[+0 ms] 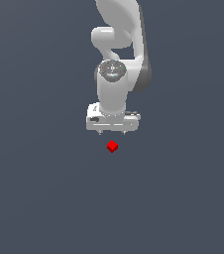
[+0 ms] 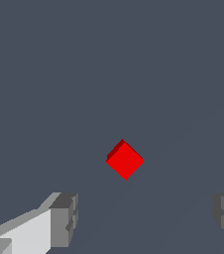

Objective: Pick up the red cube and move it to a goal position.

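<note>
The red cube [image 1: 112, 146] is a tiny bright red cube lying on the plain dark grey floor, turned so a corner faces the exterior camera. It also shows in the wrist view [image 2: 125, 160], in the middle of the picture. My white gripper [image 1: 112, 133] hangs above the cube, apart from it, with its two short fingertips spread wide. In the wrist view the grey fingers [image 2: 64, 218] stand far apart with the cube between their lines and beyond them. The gripper holds nothing.
The white arm [image 1: 119, 54] rises behind the gripper toward the top of the exterior view. The flat dark grey floor [image 1: 44, 198] stretches all around the cube.
</note>
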You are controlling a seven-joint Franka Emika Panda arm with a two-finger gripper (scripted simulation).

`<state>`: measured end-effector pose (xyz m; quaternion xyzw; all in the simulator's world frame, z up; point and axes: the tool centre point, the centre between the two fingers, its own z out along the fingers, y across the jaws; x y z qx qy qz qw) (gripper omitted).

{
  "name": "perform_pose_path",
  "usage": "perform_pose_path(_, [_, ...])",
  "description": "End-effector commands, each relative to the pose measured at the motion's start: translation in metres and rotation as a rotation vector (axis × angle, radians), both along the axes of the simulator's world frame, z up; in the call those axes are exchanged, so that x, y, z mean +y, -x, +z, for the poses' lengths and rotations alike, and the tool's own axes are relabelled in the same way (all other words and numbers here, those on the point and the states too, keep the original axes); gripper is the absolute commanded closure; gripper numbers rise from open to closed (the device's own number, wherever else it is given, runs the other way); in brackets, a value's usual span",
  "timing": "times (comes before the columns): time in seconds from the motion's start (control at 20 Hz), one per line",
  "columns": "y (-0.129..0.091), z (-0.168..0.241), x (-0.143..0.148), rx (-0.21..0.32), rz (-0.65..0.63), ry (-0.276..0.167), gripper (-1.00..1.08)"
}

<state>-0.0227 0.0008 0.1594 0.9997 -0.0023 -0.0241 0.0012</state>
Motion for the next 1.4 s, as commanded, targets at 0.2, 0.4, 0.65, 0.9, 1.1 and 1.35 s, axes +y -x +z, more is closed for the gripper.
perform_pose_path(0.2, [0.000,-0.002,0.000,-0.001,-0.012,0.000,-0.92])
perform_pose_path(0.4, [0.001,-0.009,0.000,-0.003,-0.048,0.001,-0.92])
perform_pose_path(0.65, [0.003,-0.023,-0.001,-0.008,-0.126,0.003,-0.92])
perform_pose_path(0.9, [0.005,-0.045,-0.001,-0.015,-0.244,0.006,-0.92])
perform_pose_path(1.1, [0.007,-0.067,-0.001,-0.023,-0.361,0.009,-0.92])
perform_pose_path(1.35, [0.009,-0.095,-0.001,-0.033,-0.508,0.013,-0.92])
